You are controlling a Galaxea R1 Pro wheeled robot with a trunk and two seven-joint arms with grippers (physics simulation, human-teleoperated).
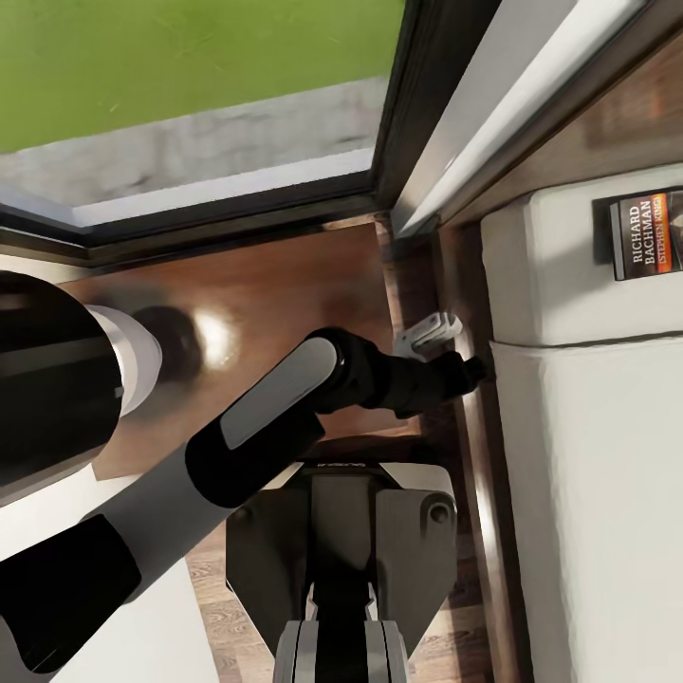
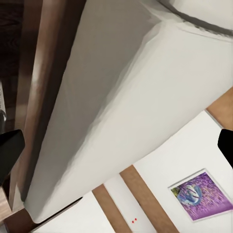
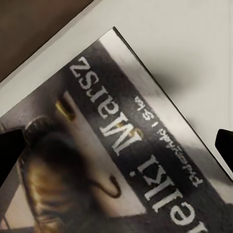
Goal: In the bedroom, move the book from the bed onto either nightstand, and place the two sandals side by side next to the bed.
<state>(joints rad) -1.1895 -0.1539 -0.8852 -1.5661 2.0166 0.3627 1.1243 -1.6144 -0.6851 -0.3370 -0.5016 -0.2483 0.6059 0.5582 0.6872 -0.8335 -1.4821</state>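
The book [image 1: 648, 232] lies flat on the bed [image 1: 588, 455], on the raised pale pillow end near the wooden headboard [image 1: 607, 114], its dark cover up with the white "RICHARD BACHMAN" lettering readable. In the right wrist view the book [image 3: 121, 160] sits directly under the right tool [image 3: 116, 145], very near, cover printed with large white letters, resting on the white bedding; only the dark tips of the two fingers [image 3: 225, 145] show at either side, well apart and not touching the book, so this tool is released and holds nothing.

In the head view the left arm [image 1: 275, 408] reaches out from the shoulder, bent at the elbow, forearm running toward the bed's side, and its dark wrist ends at the bed frame's edge. The left tool [image 1: 474, 370] is there, pressed close to the narrow gap between the nightstand [image 1: 285, 294] and the mattress; its fingertips are too dark and small to make out in this view. In the left wrist view the left tool [image 2: 116, 150] looks along the side of the mattress [image 2: 121, 97] and the brown frame rail [image 2: 43, 97], its two dark fingers [image 2: 9, 150] spread wide with nothing between them. Beyond this tool are a white wall with brown strips and a purple picture [image 2: 199, 194]. A small pale fitting [image 1: 429, 334] lies just beside the left wrist. The nightstand's glossy top lies behind the left tool, toward the dark-framed window [image 1: 237, 199].
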